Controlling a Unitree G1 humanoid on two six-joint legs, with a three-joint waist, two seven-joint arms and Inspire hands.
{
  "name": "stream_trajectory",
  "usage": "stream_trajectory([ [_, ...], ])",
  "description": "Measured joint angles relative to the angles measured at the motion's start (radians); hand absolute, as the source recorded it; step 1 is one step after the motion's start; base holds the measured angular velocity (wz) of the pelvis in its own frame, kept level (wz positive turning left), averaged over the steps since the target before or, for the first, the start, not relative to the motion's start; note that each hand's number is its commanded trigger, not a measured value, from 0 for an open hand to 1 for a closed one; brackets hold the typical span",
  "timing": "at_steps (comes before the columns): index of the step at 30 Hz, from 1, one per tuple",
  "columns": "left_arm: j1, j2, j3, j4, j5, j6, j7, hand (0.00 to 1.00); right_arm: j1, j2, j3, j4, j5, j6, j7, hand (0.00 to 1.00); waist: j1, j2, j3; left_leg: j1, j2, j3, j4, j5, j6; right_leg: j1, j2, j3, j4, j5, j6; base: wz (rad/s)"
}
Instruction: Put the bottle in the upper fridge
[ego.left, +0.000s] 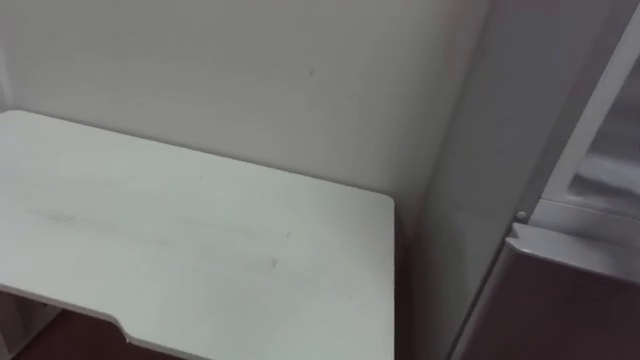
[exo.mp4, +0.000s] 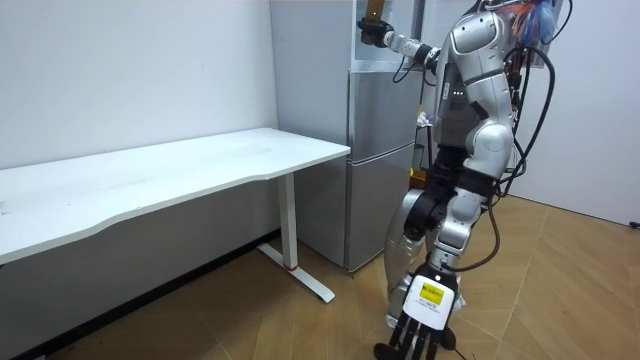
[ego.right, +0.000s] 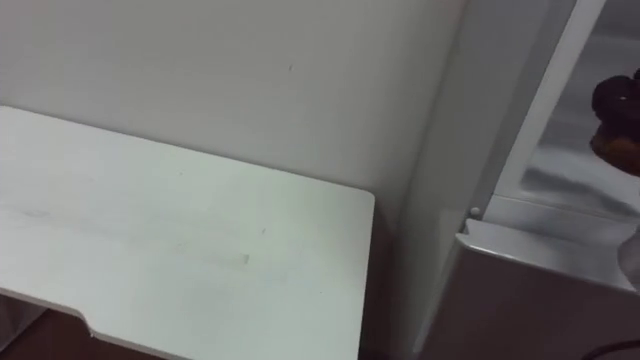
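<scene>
Idle left hand (exo.mp4: 424, 312) hangs, fingers slack | right hand (exo.mp4: 372, 36) grips bottle (exo.mp4: 376, 8) at fridge (exo.mp4: 380, 110) upper cmpt | I reckon task nrly done; set-down + release left.

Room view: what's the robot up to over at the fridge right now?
The robot stands at the silver fridge, beside the white table, with its right hand raised into the open upper compartment. A brownish thing at that hand looks like the bottle, but it is not clear whether it is gripped or set down. The left hand hangs low by its leg, fingers straight, holding nothing.
</scene>
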Motion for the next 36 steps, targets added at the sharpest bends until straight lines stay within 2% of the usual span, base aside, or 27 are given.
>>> stream_trajectory([
  [2, 0.0, 0.0, 0.0, -0.014, 0.0, 0.014, 0.0, 0.0, 0.0, 0.0, 0.001, 0.027, 0.008, 0.01, 0.001, 1.0, 0.003, -0.001, -0.001, 0.0, 0.0, 0.0, 0.0, 0.0, 0.0, -0.001, 0.0, 0.0, 0.0, 0.0, 0.0, 0.0],
  [7, 0.0, 0.0, 0.0, -0.029, 0.001, 0.019, 0.008, 0.0, -0.002, -0.008, 0.001, 0.135, 0.033, 0.043, 0.009, 1.0, 0.021, -0.011, -0.006, 0.001, 0.0, 0.0, -0.004, 0.0, 0.0, -0.009, -0.002, -0.001, 0.014, -0.001, 0.002, 0.0],
  [9, 0.002, 0.0, 0.0, -0.026, 0.001, 0.025, 0.008, 0.0, -0.033, -0.008, 0.003, 0.177, 0.034, 0.049, 0.011, 1.0, 0.024, -0.014, -0.0067, 0.0, 0.0, 0.001, -0.003, 0.001, 0.0, -0.014, -0.002, 0.0, 0.014, -0.001, 0.002, -0.04],
  [12, 0.006, 0.012, 0.0, -0.017, 0.001, 0.031, 0.008, 0.0, -0.068, -0.021, 0.043, 0.225, 0.044, 0.05, 0.005, 1.0, 0.041, -0.017, -0.004, 0.0, 0.001, 0.001, -0.001, 0.0, -0.001, -0.008, -0.002, -0.003, 0.013, -0.001, 0.002, 0.02],
  [14, 0.008, 0.02, -0.004, -0.018, 0.0, 0.032, 0.008, 0.0, -0.068, -0.021, 0.097, 0.227, 0.043, 0.049, 0.011, 1.0, 0.042, -0.015, 0.0011, -0.007, 0.001, -0.012, 0.01, -0.001, -0.002, -0.003, -0.001, -0.014, 0.011, -0.001, 0.002, 0.14],
  [16, 0.008, 0.027, -0.011, -0.019, 0.0, 0.032, 0.008, 0.0, -0.077, -0.022, 0.109, 0.226, 0.037, 0.044, 0.022, 1.0, 0.047, -0.012, 0.0013, -0.021, 0.001, -0.021, 0.02, -0.003, -0.002, -0.008, 0.0, -0.022, 0.012, -0.001, 0.001, 0.13],
  [18, 0.008, 0.031, -0.012, -0.02, 0.0, 0.032, 0.008, 0.0, -0.081, -0.022, 0.115, 0.228, 0.035, 0.044, 0.032, 1.0, 0.053, -0.004, 0.0069, -0.029, 0.001, -0.027, 0.026, -0.003, -0.003, -0.012, 0.001, -0.023, 0.012, 0.001, -0.001, 0.08],
  [21, 0.012, 0.032, -0.018, -0.02, -0.001, 0.04, 0.008, 0.0, -0.113, -0.023, 0.141, 0.255, 0.034, 0.044, 0.049, 1.0, 0.053, 0.002, 0.0097, -0.043, -0.001, -0.045, 0.038, -0.002, -0.003, -0.015, 0.001, -0.035, 0.011, 0.002, -0.003, 0.14],
  [24, 0.013, 0.037, -0.035, -0.02, -0.001, 0.053, 0.008, 0.0, -0.14, -0.024, 0.154, 0.302, 0.028, 0.044, 0.056, 1.0, 0.053, 0.001, 0.0076, -0.053, -0.005, -0.053, 0.043, -0.001, -0.005, -0.016, 0.002, -0.039, 0.008, 0.001, -0.004, 0.1],
  [25, 0.013, 0.039, -0.044, -0.02, -0.003, 0.053, 0.008, 0.0, -0.149, -0.024, 0.161, 0.318, 0.028, 0.044, 0.057, 0.85, 0.054, 0.001, 0.0069, -0.055, -0.006, -0.052, 0.044, 0.001, -0.004, -0.016, 0.003, -0.039, 0.005, -0.001, -0.006, 0.06],
  [27, 0.012, 0.042, -0.06, -0.02, -0.007, 0.052, 0.008, 0.0, -0.159, -0.025, 0.174, 0.334, 0.028, 0.04, 0.057, 0.4, 0.057, 0.0, 0.006, -0.059, -0.007, -0.055, 0.047, 0.001, -0.004, -0.016, 0.005, -0.039, -0.002, -0.002, -0.007, 0.05],
  [28, 0.012, 0.042, -0.061, -0.02, -0.007, 0.051, 0.008, 0.0, -0.159, -0.025, 0.176, 0.338, 0.028, 0.037, 0.059, 0.28, 0.056, -0.002, 0.0049, -0.06, -0.006, -0.056, 0.047, 0.001, -0.004, -0.016, 0.007, -0.039, -0.006, -0.001, -0.007, 0.0],
  [29, 0.012, 0.042, -0.061, -0.02, -0.007, 0.051, 0.008, 0.0, -0.159, -0.025, 0.176, 0.339, 0.029, 0.035, 0.059, 0.0, 0.056, -0.002, 0.0047, -0.06, -0.006, -0.056, 0.048, 0.001, -0.004, -0.017, 0.008, -0.04, -0.007, -0.001, -0.007, 0.0],
  [33, 0.012, 0.045, -0.061, -0.021, -0.007, 0.051, 0.008, 0.0, -0.159, -0.028, 0.177, 0.344, 0.03, 0.024, 0.051, 0.0, 0.058, -0.003, 0.0042, -0.059, -0.005, -0.056, 0.048, 0.002, -0.005, -0.017, 0.009, -0.04, -0.007, -0.002, -0.008, 0.0],
  [36, 0.012, 0.05, -0.061, -0.027, -0.006, 0.047, 0.007, 0.0, -0.159, -0.048, 0.186, 0.361, 0.03, 0.021, 0.056, 0.0, 0.07, -0.002, 0.0047, -0.059, -0.004, -0.054, 0.047, 0.002, -0.005, -0.016, 0.01, -0.039, -0.007, -0.002, -0.008, 0.0],
])
